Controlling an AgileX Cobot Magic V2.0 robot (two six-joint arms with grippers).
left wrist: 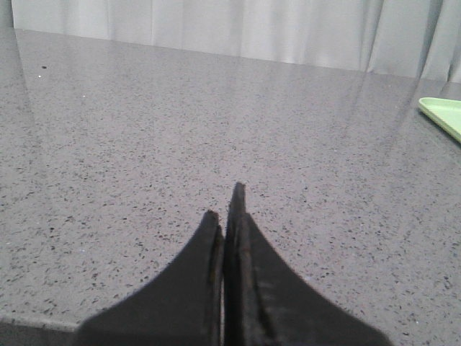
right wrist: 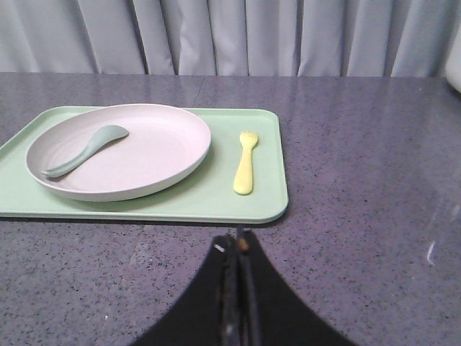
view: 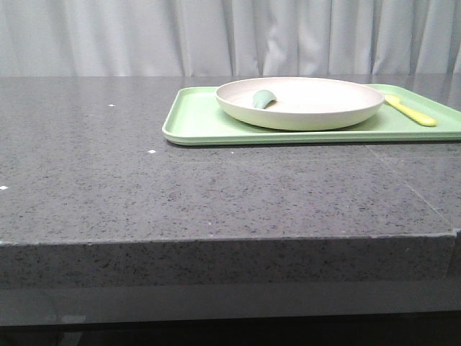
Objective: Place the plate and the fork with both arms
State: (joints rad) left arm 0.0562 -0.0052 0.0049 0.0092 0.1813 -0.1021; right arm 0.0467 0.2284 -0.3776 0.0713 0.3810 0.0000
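Observation:
The cream-white plate (view: pixel 300 102) sits on the light-green tray (view: pixel 194 122) at the back right of the table; it also shows in the right wrist view (right wrist: pixel 144 155). A sage-green utensil piece (view: pixel 263 99) lies inside the plate. The pale-yellow fork (view: pixel 410 111) lies on the tray to the right of the plate, also in the right wrist view (right wrist: pixel 245 161). My right gripper (right wrist: pixel 235 241) is shut and empty, short of the tray's near edge. My left gripper (left wrist: pixel 227 205) is shut and empty over bare table. Neither gripper shows in the front view.
The grey speckled stone table (view: pixel 144 187) has its front edge near the camera. A tray corner (left wrist: pixel 443 115) shows far off in the left wrist view. A pale curtain (view: pixel 216 36) hangs behind the table.

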